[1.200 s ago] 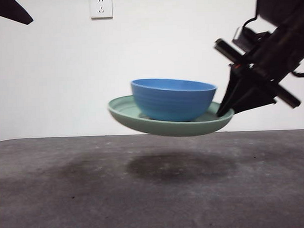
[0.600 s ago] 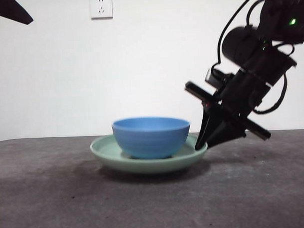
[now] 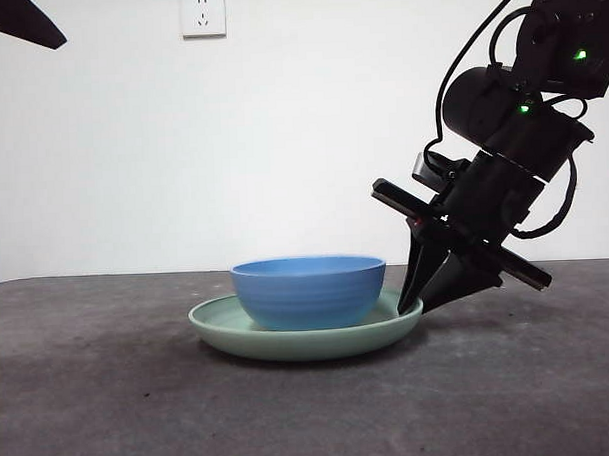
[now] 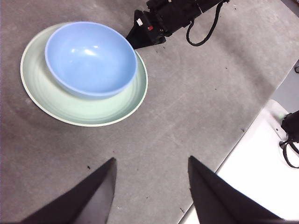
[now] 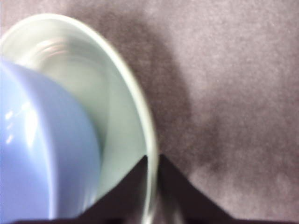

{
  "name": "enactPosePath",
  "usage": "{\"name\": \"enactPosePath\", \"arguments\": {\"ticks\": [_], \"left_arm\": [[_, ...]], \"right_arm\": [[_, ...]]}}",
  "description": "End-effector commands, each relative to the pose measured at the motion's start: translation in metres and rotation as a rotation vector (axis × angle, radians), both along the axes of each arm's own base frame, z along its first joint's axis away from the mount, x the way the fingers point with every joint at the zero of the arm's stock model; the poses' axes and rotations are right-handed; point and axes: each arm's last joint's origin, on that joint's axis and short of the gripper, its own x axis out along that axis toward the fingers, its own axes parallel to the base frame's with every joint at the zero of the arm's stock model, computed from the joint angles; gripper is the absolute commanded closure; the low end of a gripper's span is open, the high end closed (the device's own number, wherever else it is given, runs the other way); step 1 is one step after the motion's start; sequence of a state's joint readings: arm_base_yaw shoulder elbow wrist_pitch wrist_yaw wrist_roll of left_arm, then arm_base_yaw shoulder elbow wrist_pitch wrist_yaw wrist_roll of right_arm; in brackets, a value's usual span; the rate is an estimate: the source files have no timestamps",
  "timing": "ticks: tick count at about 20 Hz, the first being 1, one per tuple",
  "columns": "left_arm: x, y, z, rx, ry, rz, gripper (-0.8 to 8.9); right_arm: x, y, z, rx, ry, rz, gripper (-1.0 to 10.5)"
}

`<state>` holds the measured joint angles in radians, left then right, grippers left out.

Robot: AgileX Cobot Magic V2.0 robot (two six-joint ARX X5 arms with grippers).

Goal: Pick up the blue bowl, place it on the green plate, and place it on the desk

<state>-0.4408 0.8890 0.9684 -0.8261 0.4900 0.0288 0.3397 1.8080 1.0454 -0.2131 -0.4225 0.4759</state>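
Note:
The blue bowl [image 3: 309, 291] sits upright in the green plate [image 3: 289, 344], which rests flat on the desk [image 3: 141, 414]. My right gripper [image 3: 412, 306] reaches down from the upper right and is shut on the plate's right rim. In the right wrist view its two jaws [image 5: 152, 168] pinch the plate's rim [image 5: 121, 116], with the bowl [image 5: 42, 140] beside them. The left wrist view shows the bowl [image 4: 88, 58] in the plate [image 4: 70, 109] and the right gripper [image 4: 133, 39] at the rim. My left gripper [image 4: 152, 186] is open and empty, high above the desk.
A white wall socket [image 3: 202, 11] is on the back wall. The left arm shows only as a black tip [image 3: 22, 23] at the top left corner. The desk's edge and a white surface [image 4: 261, 172] beyond it show in the left wrist view.
The plate with the bowl in it has come down from the air onto the desk, carried by the right gripper, which still grips the rim. The left arm has not moved.

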Motion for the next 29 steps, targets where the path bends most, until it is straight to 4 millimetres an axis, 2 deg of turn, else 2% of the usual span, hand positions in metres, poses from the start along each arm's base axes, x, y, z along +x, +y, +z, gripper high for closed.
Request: {"name": "enactPosePath", "arguments": {"ticks": [1, 5, 7, 10, 12, 16, 20, 23, 29], "left_arm": [[0.001, -0.002, 0.002, -0.004, -0.017, -0.016, 5.64], [0.001, -0.002, 0.002, -0.003, -0.016, -0.016, 5.64], [0.001, -0.002, 0.002, -0.003, -0.016, -0.016, 5.64], [0.001, -0.002, 0.002, -0.003, -0.017, -0.016, 5.64], [0.001, -0.002, 0.002, -0.003, -0.017, -0.016, 5.64], [0.001, -0.002, 0.002, -0.004, -0.017, -0.016, 5.64], [0.001, -0.002, 0.002, -0.004, -0.017, -0.016, 5.64], [0.001, -0.002, 0.002, -0.003, -0.016, -0.015, 5.64], [0.001, -0.002, 0.002, -0.003, -0.017, -0.016, 5.64]], "right_arm": [[0.004, 0.004, 0.002, 0.001, -0.004, 0.003, 7.7], [0.001, 0.003, 0.005, -0.005, 0.003, 0.001, 7.6], [-0.002, -0.001, 0.014, -0.035, -0.010, -0.005, 7.1], [-0.015, -0.011, 0.037, -0.142, -0.059, -0.002, 7.1], [-0.027, -0.019, 0.060, -0.193, -0.116, 0.018, 7.1], [-0.063, -0.029, 0.113, -0.184, -0.257, 0.113, 7.1], [-0.114, -0.038, 0.153, -0.131, -0.335, 0.231, 7.1], [-0.149, -0.041, 0.168, -0.132, -0.353, 0.308, 7.1], [-0.185, -0.045, 0.179, -0.108, -0.418, 0.368, 7.1]]}}
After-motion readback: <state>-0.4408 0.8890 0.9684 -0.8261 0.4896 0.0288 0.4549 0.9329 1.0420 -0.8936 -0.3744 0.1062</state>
